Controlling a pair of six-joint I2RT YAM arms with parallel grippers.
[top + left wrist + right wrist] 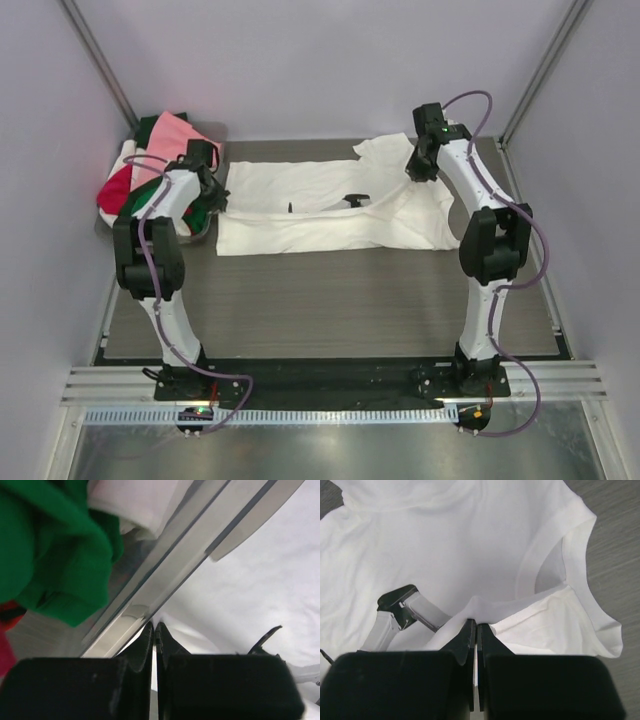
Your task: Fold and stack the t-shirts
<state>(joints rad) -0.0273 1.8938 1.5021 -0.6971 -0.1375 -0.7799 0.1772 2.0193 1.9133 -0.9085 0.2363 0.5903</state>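
Observation:
A white t-shirt [320,205] lies spread across the back of the table, its neck toward the right. My left gripper [216,198] is shut on the shirt's left edge, with white cloth [260,575] pinched at its fingertips [155,626]. My right gripper [419,168] is over the shirt's far right part, shut on a raised fold of the white cloth [485,605] near the neck opening [555,565]. More t-shirts, pink [175,130], red [118,185], green [50,555] and white, are heaped at the back left.
The heap sits in a shallow grey tray [175,555] right beside my left gripper. A small black and grey print shows on the white shirt, and another small dark part of it shows to the left. Grey walls close in the table on three sides.

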